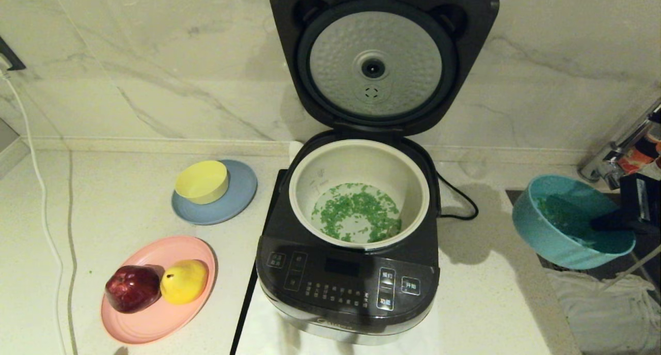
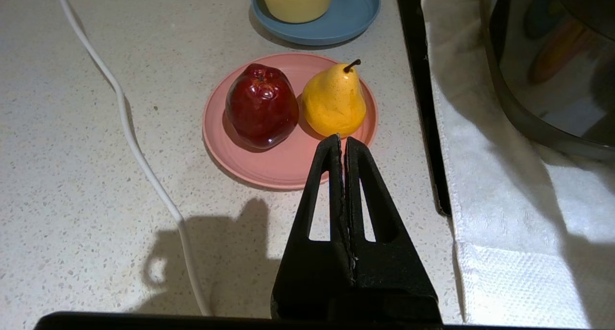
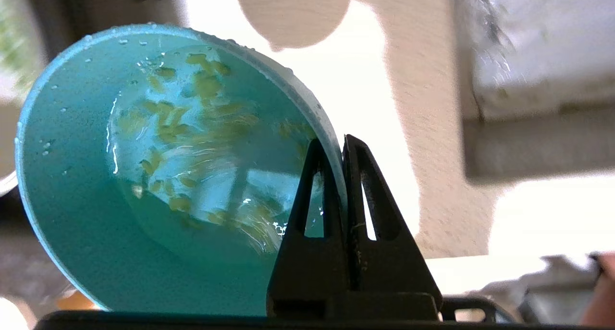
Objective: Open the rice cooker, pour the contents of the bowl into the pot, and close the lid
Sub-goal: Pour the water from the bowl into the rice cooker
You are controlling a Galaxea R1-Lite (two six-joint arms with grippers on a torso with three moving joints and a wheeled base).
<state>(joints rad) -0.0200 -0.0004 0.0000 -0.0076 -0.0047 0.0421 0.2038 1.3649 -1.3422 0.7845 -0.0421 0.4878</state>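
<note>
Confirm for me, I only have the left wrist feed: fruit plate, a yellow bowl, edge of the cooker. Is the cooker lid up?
Observer: Yes. The head view shows the lid standing open, silver inner plate facing forward.
Operator: Anything in the pot?
Observer: Green bits lie scattered over the floor of the white pot.
Operator: Where's the teal bowl?
Observer: Off to the cooker's right, tilted, with the right gripper shut on its rim. The bowl is not over the pot.
Operator: Bowl emptied?
Observer: No. The right wrist view shows some green bits and water clinging inside it.
</note>
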